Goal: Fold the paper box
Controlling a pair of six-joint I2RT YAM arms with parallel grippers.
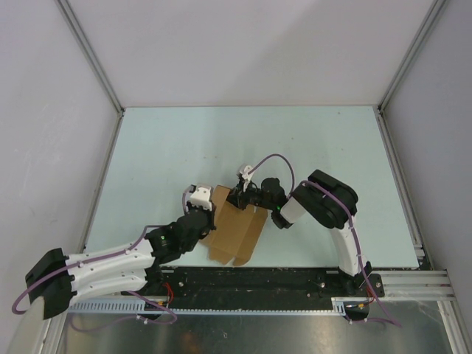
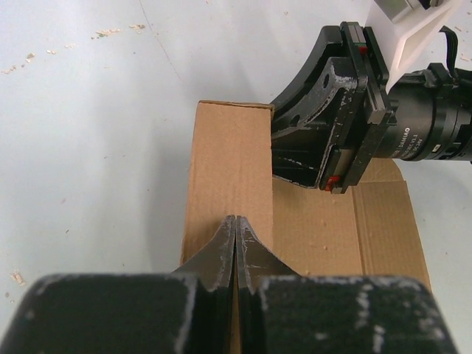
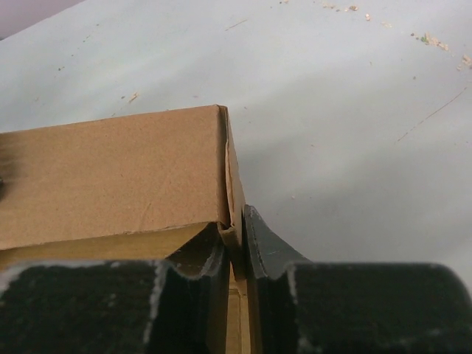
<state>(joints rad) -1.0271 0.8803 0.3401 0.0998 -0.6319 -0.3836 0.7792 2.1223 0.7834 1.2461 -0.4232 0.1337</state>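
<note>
Jaws on brown, half-folded paper box (image 1: 234,230)

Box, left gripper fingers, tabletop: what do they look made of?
Box: thin brown cardboard, matte, likely corrugated, going by the faint ribbing and creased folds.
Left fingers: black and matte, probably hard plastic, with edges scuffed whitish.
Table: smooth pale blue-green sheet with fine scratches and crumbs. Material unclear.

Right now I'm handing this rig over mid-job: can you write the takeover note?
Left tool: shut empty, at a panel of the paper box.
Right tool: shut on the thin wall at the box's corner.
Box: on the near side of the table, held by the right tool only.
Done: partly folded, one wall up.
Left: other flaps lie open; fold them in.
</note>
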